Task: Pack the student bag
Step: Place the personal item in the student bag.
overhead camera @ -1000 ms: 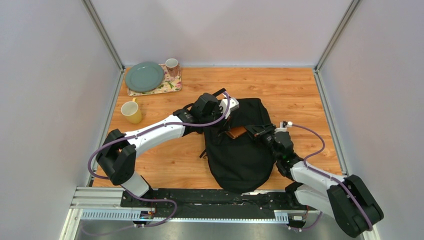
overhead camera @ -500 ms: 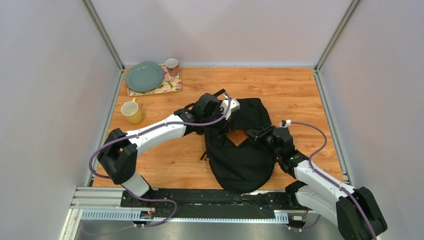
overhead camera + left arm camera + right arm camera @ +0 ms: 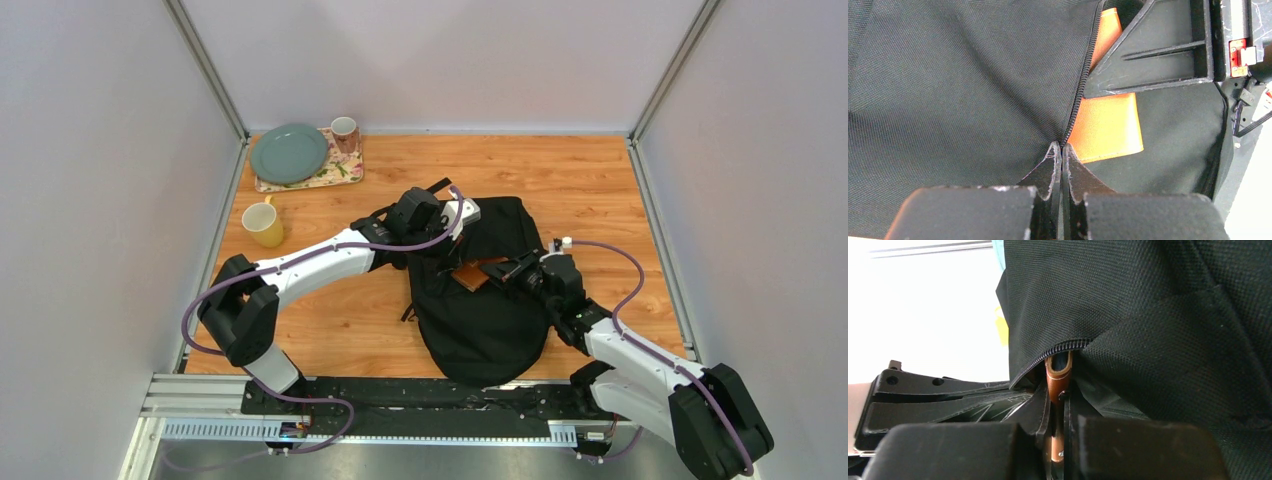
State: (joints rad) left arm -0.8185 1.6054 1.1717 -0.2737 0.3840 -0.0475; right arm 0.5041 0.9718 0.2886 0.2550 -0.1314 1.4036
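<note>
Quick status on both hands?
Left hand: closed on the bag at its zipper edge.
Right hand: closed on the wallet.

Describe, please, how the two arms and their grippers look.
Both the left arm and right arm have white link shells between bulky black joint housings. A purple cable loops loosely along each. The left gripper and right gripper are matte black, with flat tapering fingers, scuffed pale at the tips.
</note>
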